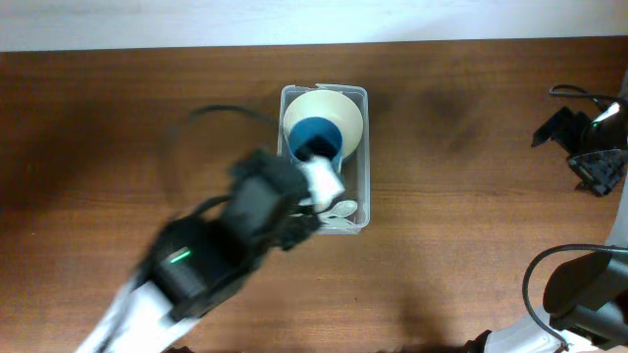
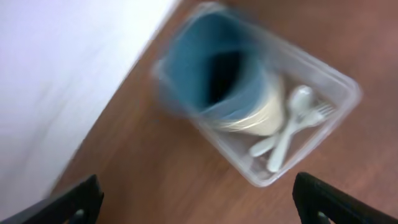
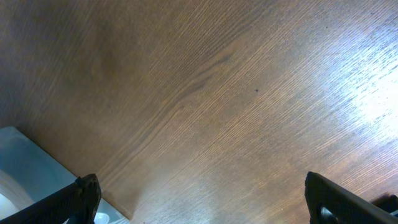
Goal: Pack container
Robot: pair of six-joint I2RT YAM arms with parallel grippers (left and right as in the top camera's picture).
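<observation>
Container: I'm seeing the clear container (image 1: 363,169) sitting mid-table towards the far edge, its long side running away from the arms.
Contents: the cream bowl (image 1: 339,110) is filling the far end, and the blue cup (image 2: 208,65) is nesting inside a cream cup in front of it, which I'm judging saves room. The white spoon (image 2: 291,121) and fork (image 2: 316,114) are lying in the strip left at the near end.
Left claw: the left gripper (image 2: 199,208) is hovering above the container's near-left side, fingers spread wide and carrying nothing. Its view is smeared.
Right claw: the right gripper (image 3: 211,205) is gaping wide and empty over bare table (image 3: 236,93), well off to the right, probably keeping out of the way.
Progress: I'm judging the packing near done.
</observation>
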